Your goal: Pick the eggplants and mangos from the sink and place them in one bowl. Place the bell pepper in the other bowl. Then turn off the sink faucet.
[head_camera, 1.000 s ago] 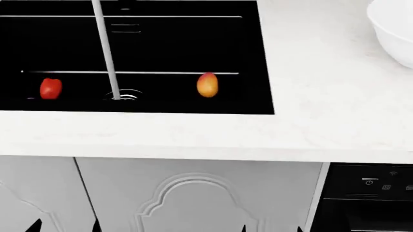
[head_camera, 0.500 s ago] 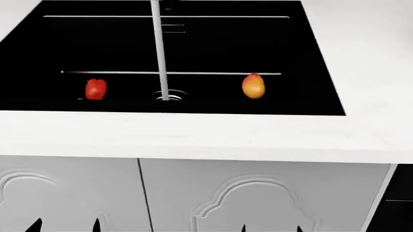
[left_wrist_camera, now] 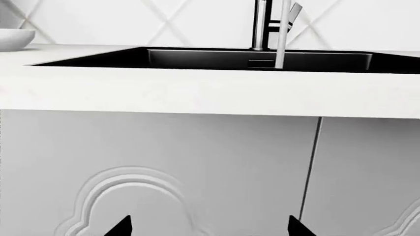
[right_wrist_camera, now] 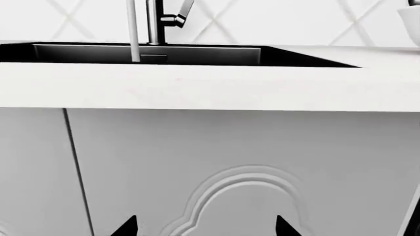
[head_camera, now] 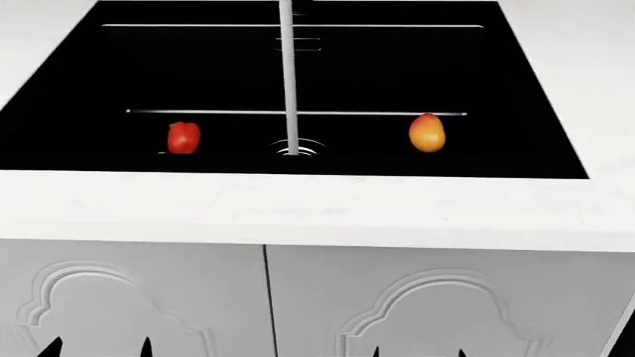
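Note:
The black sink (head_camera: 516,89) fills the top of the head view. On its floor stand a red bell pepper (head_camera: 184,137) at the left and an orange-yellow mango (head_camera: 427,132) at the right. No eggplants show. Between them a thin grey stream (head_camera: 288,74) drops onto the chrome drain (head_camera: 297,147). The sink faucet (left_wrist_camera: 261,24) (right_wrist_camera: 156,19) rises behind the basin. My left gripper (head_camera: 97,348) (left_wrist_camera: 210,228) and right gripper (head_camera: 418,351) (right_wrist_camera: 206,228) are both open, low in front of the cabinet doors, well below the counter, with nothing between the fingertips.
A white counter (head_camera: 297,208) runs along the sink's front, with pale panelled cabinet doors (head_camera: 447,312) under it. One white bowl (left_wrist_camera: 13,38) sits on the counter left of the sink. Another bowl's edge (right_wrist_camera: 410,19) shows to the right.
In the head view the sink and fruit have slid to the right. The white bowl and the dark oven at the right have left the view. Both grippers stay low and open.

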`<state>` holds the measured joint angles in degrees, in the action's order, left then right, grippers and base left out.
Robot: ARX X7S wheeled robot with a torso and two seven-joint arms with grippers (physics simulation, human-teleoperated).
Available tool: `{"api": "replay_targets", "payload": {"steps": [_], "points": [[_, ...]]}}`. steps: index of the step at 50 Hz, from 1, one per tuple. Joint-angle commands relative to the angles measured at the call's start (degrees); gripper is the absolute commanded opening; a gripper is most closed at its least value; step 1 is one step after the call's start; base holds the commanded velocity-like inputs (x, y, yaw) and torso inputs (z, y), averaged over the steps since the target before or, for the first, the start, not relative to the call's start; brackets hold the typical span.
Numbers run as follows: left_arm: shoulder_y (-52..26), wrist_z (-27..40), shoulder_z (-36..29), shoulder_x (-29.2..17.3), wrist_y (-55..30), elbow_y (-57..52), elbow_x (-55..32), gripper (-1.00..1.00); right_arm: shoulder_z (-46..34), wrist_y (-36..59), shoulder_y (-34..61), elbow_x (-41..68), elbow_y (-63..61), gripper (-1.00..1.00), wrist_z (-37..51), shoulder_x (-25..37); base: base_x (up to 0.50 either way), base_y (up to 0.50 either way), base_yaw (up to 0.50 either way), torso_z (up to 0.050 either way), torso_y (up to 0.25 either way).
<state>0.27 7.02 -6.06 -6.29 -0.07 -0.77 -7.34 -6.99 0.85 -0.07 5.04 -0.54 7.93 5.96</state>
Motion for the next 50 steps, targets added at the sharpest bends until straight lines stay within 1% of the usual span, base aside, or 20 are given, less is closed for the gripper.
{"api": "replay_targets", "payload": {"steps": [1, 17, 50], "points": [[-0.05, 0.77, -0.7, -0.59, 0.11, -0.46, -0.57, 1.0, -0.64, 0.48, 0.3, 0.57, 0.21, 1.0, 0.96, 0.63, 0.0, 0.0, 0.0, 0.0, 0.0], [-0.28, 1.46, -1.11, -1.14, 0.34, 0.06, -2.01, 1.0, -1.54, 0.68, 0.53, 1.28, 0.19, 1.0, 1.79, 1.34, 0.0, 0.0, 0.0, 0.001, 0.0], [-0.62, 2.92, -2.51, -2.14, 0.86, 0.22, -3.49, 1.0, -3.05, 0.58, 0.64, 2.44, 0.13, 1.0, 3.28, 2.5, 0.0, 0.0, 0.0, 0.05, 0.0]]}}
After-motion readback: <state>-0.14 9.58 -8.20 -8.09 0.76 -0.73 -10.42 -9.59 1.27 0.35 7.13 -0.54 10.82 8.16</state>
